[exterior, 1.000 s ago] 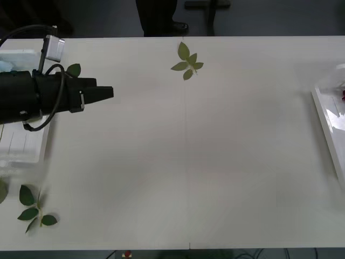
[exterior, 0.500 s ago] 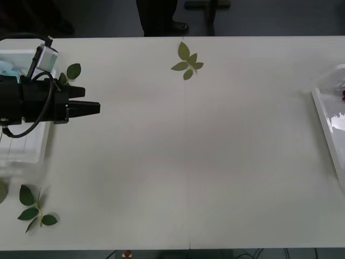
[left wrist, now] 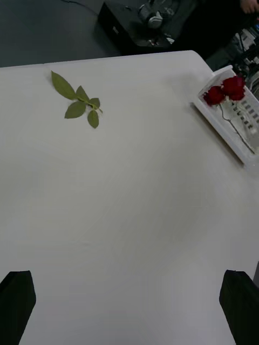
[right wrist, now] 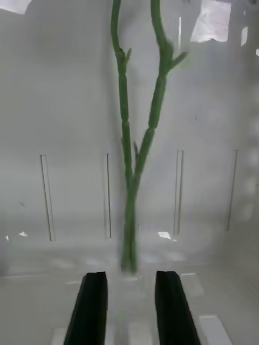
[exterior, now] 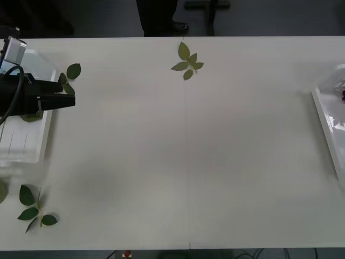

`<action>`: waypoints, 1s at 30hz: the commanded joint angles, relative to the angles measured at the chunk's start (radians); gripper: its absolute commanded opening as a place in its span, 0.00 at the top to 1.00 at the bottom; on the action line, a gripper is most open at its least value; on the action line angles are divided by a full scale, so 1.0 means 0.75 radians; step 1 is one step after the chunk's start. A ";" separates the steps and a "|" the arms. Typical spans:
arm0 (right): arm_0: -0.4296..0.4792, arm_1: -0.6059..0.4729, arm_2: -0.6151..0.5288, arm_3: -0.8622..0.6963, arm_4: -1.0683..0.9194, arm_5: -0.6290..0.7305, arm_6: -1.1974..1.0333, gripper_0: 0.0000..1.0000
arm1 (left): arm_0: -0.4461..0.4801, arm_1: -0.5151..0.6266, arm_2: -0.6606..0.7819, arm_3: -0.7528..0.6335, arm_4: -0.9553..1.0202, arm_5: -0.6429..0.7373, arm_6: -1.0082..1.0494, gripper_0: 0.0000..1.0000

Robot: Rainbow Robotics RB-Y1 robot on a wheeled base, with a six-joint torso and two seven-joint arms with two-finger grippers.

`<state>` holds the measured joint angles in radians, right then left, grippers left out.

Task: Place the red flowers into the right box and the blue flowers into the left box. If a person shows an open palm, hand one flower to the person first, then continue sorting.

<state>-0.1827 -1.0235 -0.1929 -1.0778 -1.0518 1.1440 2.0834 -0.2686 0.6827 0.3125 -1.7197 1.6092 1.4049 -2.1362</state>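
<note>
Two red flowers (left wrist: pixel 226 90) lie in the right box (left wrist: pixel 217 117), a white tray at the table's right edge (exterior: pixel 324 123); a red speck (exterior: pixel 343 96) shows there. My right gripper (right wrist: pixel 129 277) hovers low over that box's floor (right wrist: pixel 65 161), open, with green stems (right wrist: pixel 129 161) ending just ahead of its black fingertips. My left gripper (exterior: pixel 69 97) is open and empty, pointing right above the left box (exterior: pixel 24 145). The blue flowers are hidden behind the left arm. A person's dark legs (exterior: pixel 159 16) stand beyond the far edge.
Loose leaf sprigs lie at the far middle (exterior: pixel 187 60) (left wrist: pixel 78 102), the near left corner (exterior: pixel 35 208) and beside the left box (exterior: pixel 70 73). The broad white tabletop (exterior: pixel 188 156) lies between the boxes.
My left arm has drawn back to the left, its gripper moving from over the table to above the left box. My right gripper has moved lower and sideways.
</note>
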 commanded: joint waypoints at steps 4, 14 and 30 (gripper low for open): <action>-0.020 -0.020 -0.054 -0.021 -0.054 0.045 0.079 0.00 | -0.030 -0.029 -0.094 -0.024 -0.041 -0.129 -0.019 0.00; -0.020 -0.022 -0.385 -0.297 -0.101 0.430 0.173 0.00 | -0.030 -0.065 -0.288 -0.024 -0.041 -0.302 -0.029 0.00; -0.020 0.148 -0.446 -0.756 -0.518 0.545 0.829 0.00 | -0.104 -0.065 -0.274 -0.102 -0.268 -0.061 0.124 0.00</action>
<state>-0.1829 -0.9663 -0.5072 -1.5654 -1.4109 1.5544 2.6833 -0.3091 0.6288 0.1032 -1.7279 1.4195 1.3448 -2.1299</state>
